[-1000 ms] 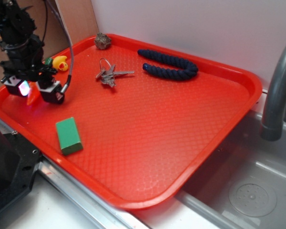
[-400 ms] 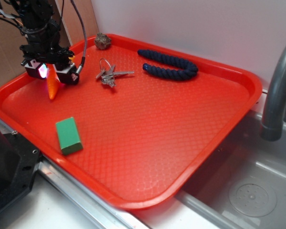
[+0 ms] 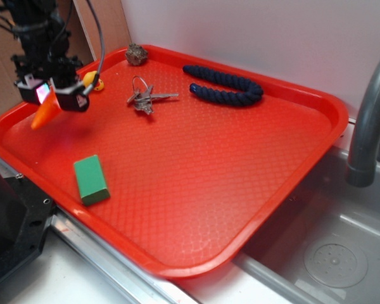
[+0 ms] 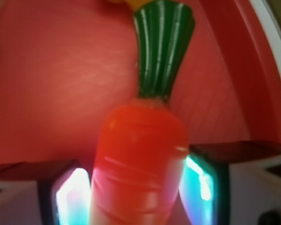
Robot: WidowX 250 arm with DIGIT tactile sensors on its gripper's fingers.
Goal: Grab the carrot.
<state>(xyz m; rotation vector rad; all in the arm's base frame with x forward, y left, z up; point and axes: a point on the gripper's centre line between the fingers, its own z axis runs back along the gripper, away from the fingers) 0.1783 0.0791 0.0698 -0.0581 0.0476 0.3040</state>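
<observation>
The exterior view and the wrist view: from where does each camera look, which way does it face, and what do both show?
Exterior: sits above the tray's near corner, looking down across it toward the back wall; it shows the arm and the gripper at the left.
Wrist: sits on the gripper, looking along its fingers at the tray floor; the lit fingers show with the carrot between them.
Shared: the carrot held between the fingers, and the red tray.

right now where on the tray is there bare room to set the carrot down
The widest bare stretch is the tray middle and right side, between the green block, keys and rope. The back-left corner is crowded: gripper holding the carrot, duck.
</observation>
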